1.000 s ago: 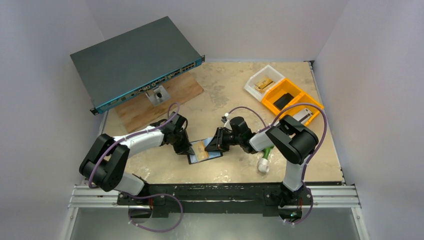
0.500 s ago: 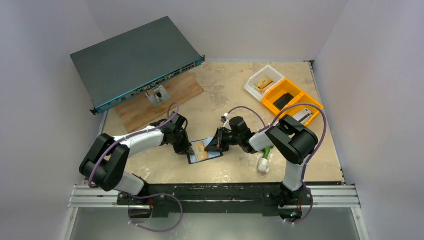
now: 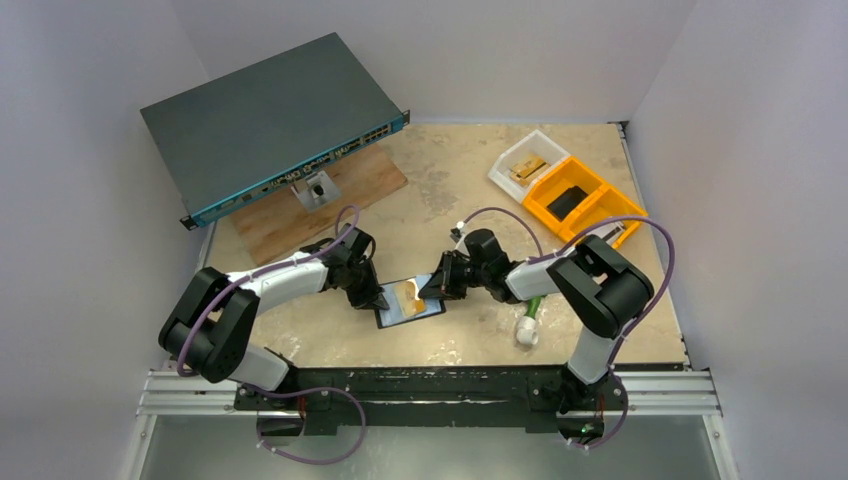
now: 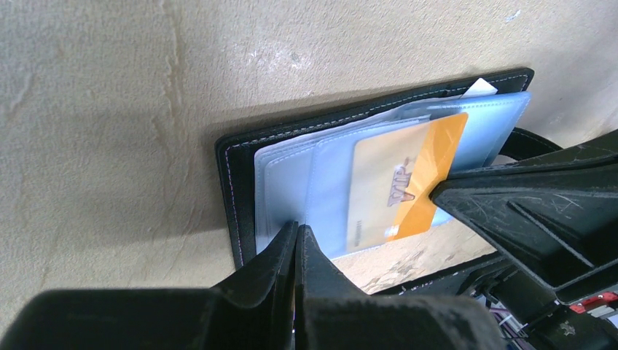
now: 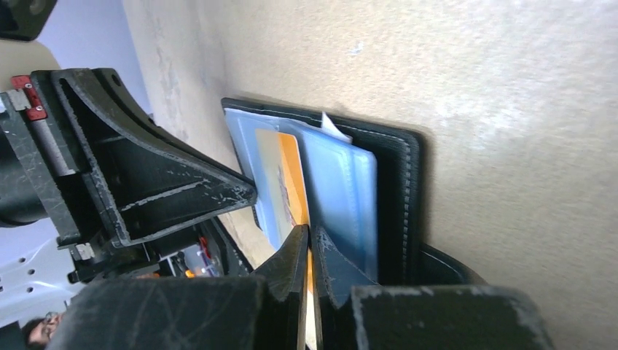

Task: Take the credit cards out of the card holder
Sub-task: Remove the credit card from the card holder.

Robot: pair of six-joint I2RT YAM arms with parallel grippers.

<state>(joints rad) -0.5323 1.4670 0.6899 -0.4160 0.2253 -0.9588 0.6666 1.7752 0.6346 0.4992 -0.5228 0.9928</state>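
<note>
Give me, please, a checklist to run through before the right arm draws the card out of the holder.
1. The card holder lies open and flat on the table: ok.
2. The left gripper is shut on the holder's edge, pinning it: ok.
3. The right gripper is shut on the orange-and-tan card: ok.
4. The card is clear of its blue sleeve: not ok, most of it overlaps the holder.
5. Other cards sit in the sleeves: cannot tell; only a white corner pokes out.
</note>
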